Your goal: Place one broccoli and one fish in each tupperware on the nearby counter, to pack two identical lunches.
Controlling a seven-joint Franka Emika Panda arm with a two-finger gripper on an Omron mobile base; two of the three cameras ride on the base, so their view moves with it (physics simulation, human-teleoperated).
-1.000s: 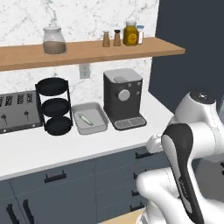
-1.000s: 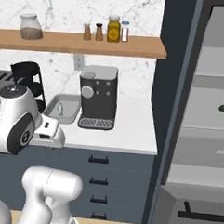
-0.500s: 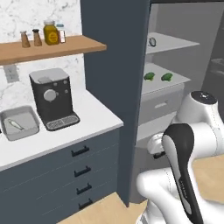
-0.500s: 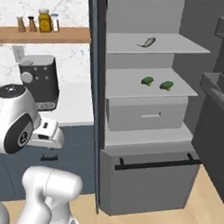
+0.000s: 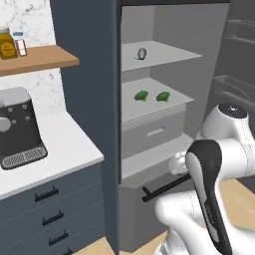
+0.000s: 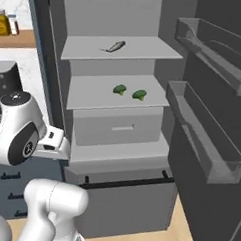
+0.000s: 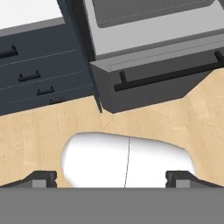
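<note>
— Upper centre of the right base view: what lies in the open fridge (image 6: pixel 162 24)?
— One fish (image 6: pixel 113 46) on the top shelf; two broccoli (image 6: pixel 119 89) (image 6: pixel 139 95) side by side on the shelf below.
— And the counter (image 5: pixel 64 144)?
— Left edge of the left base view, bearing a coffee machine (image 5: pixel 19 128).
— Gripper (image 7: pixel 111 178)?
— Bottom of the hand view, fingertips spread wide, nothing between them, over wood floor (image 7: pixel 183 118).

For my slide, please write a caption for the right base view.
Open fridge: one fish above, two broccoli below.
</note>
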